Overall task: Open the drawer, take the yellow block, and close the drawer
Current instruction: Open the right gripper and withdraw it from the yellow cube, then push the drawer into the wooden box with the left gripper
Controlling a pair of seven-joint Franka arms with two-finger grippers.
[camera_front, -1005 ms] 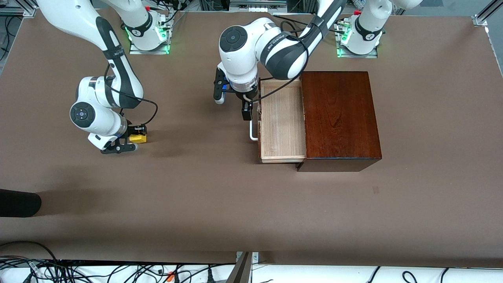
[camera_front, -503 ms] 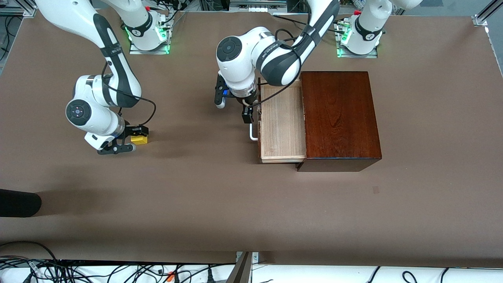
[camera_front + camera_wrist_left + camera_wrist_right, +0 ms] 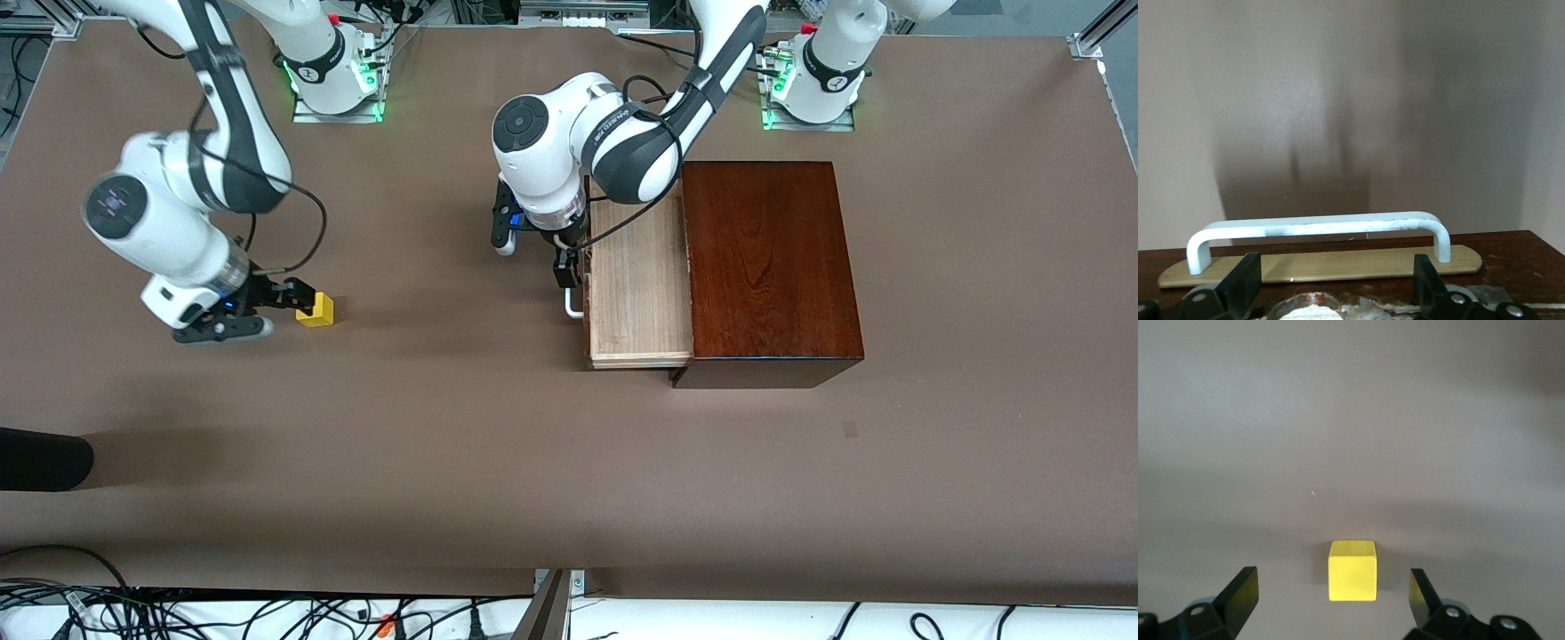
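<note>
The surface (image 3: pixel 498 462) carried the wooden box (image 3: pixel 769 267), its drawer (image 3: pixel 636 284) half out at its nine o'clock. The left tool (image 3: pixel 569 271), fingers apart, hung at the handle (image 3: pixel 1318 230). The right tool (image 3: pixel 253 311) had just released and lifted, fingers apart; the yellow block (image 3: pixel 316 309) sat free, so closing probably remained.
</note>
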